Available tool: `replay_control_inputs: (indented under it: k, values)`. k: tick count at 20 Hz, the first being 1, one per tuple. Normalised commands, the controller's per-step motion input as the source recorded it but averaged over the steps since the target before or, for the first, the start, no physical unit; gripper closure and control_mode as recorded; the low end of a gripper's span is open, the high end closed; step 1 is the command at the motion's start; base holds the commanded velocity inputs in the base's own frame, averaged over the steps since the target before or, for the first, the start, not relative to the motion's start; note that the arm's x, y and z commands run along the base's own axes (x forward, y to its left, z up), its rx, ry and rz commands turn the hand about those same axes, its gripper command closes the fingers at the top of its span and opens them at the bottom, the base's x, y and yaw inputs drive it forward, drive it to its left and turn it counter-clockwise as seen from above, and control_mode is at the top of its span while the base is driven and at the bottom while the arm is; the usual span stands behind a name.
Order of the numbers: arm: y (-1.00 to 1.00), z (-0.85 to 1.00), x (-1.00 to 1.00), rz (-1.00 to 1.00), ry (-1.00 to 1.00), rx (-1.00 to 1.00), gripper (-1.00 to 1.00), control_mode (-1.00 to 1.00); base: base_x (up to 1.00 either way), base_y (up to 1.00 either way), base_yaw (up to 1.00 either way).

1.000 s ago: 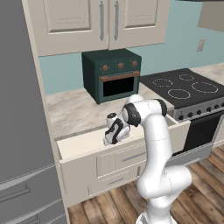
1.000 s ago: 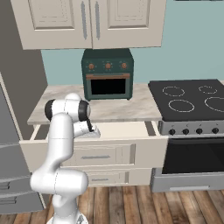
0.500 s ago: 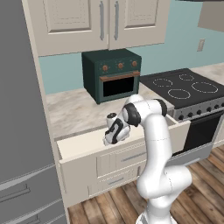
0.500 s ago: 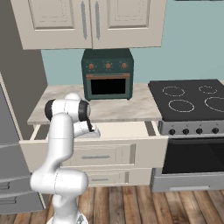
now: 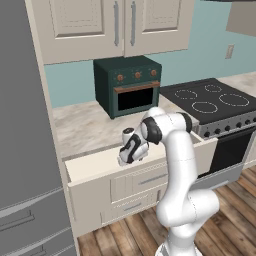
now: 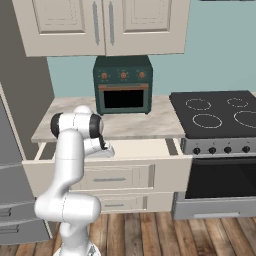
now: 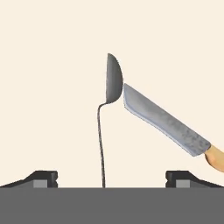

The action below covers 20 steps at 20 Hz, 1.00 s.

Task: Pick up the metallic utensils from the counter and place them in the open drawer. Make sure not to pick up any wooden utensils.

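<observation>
The arm bent down at mid-frame, its pincer [image 5: 128, 152] spread wide over the open drawer [image 5: 95, 167], where the metal spoon [image 7: 109, 100] and knife [image 7: 168, 127] lay touching.

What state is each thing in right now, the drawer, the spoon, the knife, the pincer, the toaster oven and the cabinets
Open drawer: pulled out.
Metal spoon: lying on the cream drawer floor, not gripped.
Knife: lying on the drawer floor, blade tip at the spoon's bowl.
Pincer: open, fingers wide apart, holding nothing.
Toaster oven: door closed.
Upper cabinets: doors closed.
</observation>
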Motion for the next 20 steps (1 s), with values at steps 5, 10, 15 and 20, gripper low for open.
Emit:
replay_control_inputs:
  k: [5, 10, 15, 20]
  values:
    - [-0.01, 0.26, 0.05, 0.00, 0.03, 0.04, -1.00, -1.00, 0.00, 0.00, 0.00]
    - [-0.02, 0.21, 0.01, 0.00, 0.00, 0.05, -1.00, -1.00, 0.00, 0.00, 0.00]
    - [-0.01, 0.05, 0.00, 0.00, 0.00, 0.01, -1.00, -1.00, 0.00, 0.00, 0.00]
    - [-0.08, 0.07, -0.03, 0.01, 0.00, 0.00, -1.00, -1.00, 0.00, 0.00, 0.00]
